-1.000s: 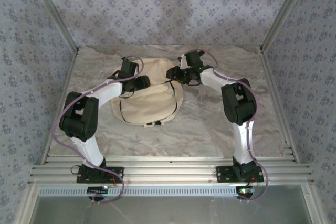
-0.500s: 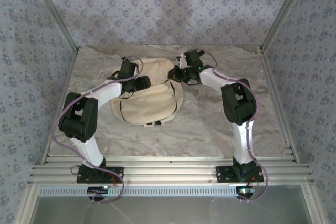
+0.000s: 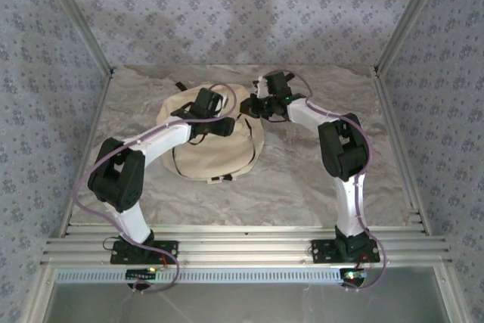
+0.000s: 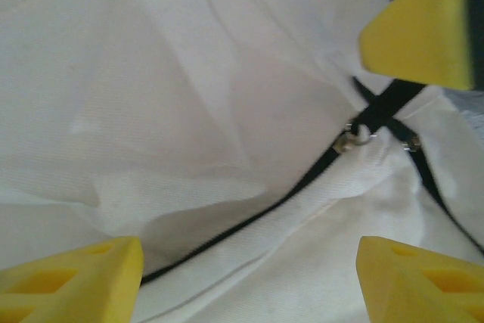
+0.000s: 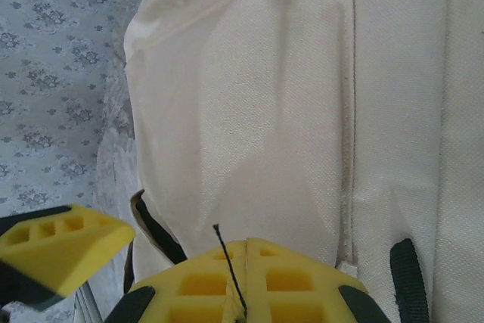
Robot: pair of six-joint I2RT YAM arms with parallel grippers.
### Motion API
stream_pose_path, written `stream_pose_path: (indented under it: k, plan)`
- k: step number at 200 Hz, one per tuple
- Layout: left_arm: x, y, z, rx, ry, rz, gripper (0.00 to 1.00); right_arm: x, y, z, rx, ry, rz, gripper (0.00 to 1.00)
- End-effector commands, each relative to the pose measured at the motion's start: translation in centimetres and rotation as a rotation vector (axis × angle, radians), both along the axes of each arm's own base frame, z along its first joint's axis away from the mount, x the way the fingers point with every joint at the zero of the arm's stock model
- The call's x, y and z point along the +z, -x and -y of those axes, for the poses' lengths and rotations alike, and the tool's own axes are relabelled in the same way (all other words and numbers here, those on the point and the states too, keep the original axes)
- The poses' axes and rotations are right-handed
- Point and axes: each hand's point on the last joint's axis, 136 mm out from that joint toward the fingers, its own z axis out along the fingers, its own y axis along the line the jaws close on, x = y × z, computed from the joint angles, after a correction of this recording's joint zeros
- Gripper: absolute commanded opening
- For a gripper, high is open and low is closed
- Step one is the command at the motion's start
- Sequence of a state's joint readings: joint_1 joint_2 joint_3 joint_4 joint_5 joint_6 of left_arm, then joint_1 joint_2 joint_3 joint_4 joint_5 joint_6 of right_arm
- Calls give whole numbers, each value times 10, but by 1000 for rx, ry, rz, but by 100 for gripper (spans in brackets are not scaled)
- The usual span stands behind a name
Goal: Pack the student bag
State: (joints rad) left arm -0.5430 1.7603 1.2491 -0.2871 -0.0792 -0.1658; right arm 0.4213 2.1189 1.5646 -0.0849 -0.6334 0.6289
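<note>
Packing cannot begin until the bag [image 3: 215,149] is opened. We see it lying flat on the far middle of the table [image 3: 302,187], with its black zipper [image 4: 249,213] shut and the metal sliders [image 4: 355,135] sitting together near its far right edge. The right gripper [image 5: 237,262] is at that edge, its fingers pressed together on a thin black cord [image 5: 221,241]. We take the cord for a zipper pull, though we cannot tell what it is tied to. The left gripper [image 4: 246,270] hangs just above the cloth, fingers spread wide with nothing between them.

We judge the cord to be the main risk. It is thin and pinched only at the fingertips, so a sharp tug could slip it free and leave the zipper where it is. The bag is soft and nothing pins it down, so a pull may drag or lift the whole bag rather than run a slider. The left fingers could bunch loose cloth instead of bracing it, and cloth caught in the zipper would jam it. The two grippers are close together, so a careless move could knock one against the other.
</note>
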Motion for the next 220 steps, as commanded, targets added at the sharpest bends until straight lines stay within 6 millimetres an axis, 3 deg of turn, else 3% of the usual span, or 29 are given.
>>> stream_pose_path:
  k: [1, 36, 54, 62, 95, 141, 170, 194, 220]
  plan:
    - [-14, -13, -9, -21, -111, 23, 75, 20, 4, -3, 27, -49, 24, 0]
    - [-40, -21, -16, -16, -198, -5, 74, 26, 6, -6, 44, -63, 27, 0]
    - [-46, -25, -17, -13, -203, -8, 69, 25, 8, -5, 45, -61, 14, 0]
    - [-48, -27, -19, -6, -198, -10, 60, 24, 8, -4, 41, -55, 7, 0]
    - [-50, -34, -28, 36, -150, -18, 0, -1, 8, 11, 1, 12, -10, 0]
    - [-29, -25, -24, 14, 24, 20, 0, -45, -6, 50, -148, 129, -43, 0]
    - [-29, -20, -30, 33, 51, 7, 0, -71, -16, 87, -270, 195, -86, 0]
    - [-31, -18, -32, 45, 66, -9, 0, -77, -18, 109, -332, 201, -99, 0]
    - [-26, -20, -26, 38, 97, -12, 0, -64, -16, 110, -325, 215, -68, 0]
